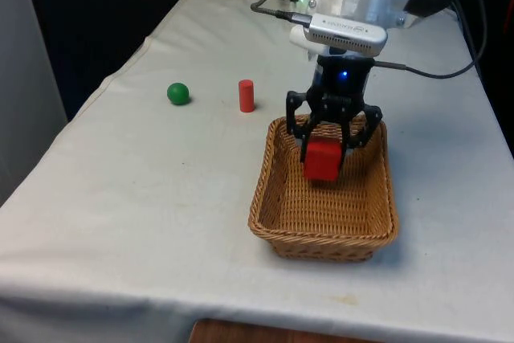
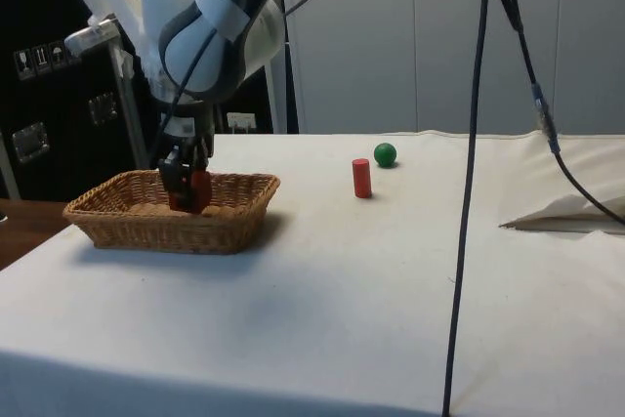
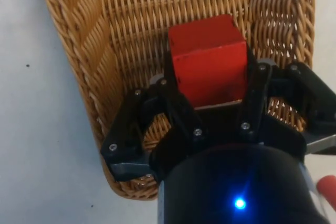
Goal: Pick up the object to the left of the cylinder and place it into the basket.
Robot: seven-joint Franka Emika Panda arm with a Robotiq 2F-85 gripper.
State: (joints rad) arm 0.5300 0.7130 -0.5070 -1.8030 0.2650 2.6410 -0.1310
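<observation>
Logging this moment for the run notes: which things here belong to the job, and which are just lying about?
In the job: red cube, held by the end effector; woven wicker basket; red cylinder, the reference marker.
Lying about: green ball.

In the side view we cannot see the lower part of the red cube [image 2: 199, 189], because the near wall of the woven wicker basket [image 2: 166, 227] covers it, so we cannot tell whether the cube touches the basket floor. The black two-finger gripper [image 2: 186, 183] overlaps the cube there too. In the front view the gripper's fingers [image 1: 309, 136] cover the cube's [image 1: 323, 160] upper edges. In the wrist view the gripper body hides the cube's [image 3: 209, 59] near face and part of the basket [image 3: 79, 56], whose far end runs off the frame. A small red shape [image 3: 328, 190] at the edge is cut off; we cannot identify it.
</observation>
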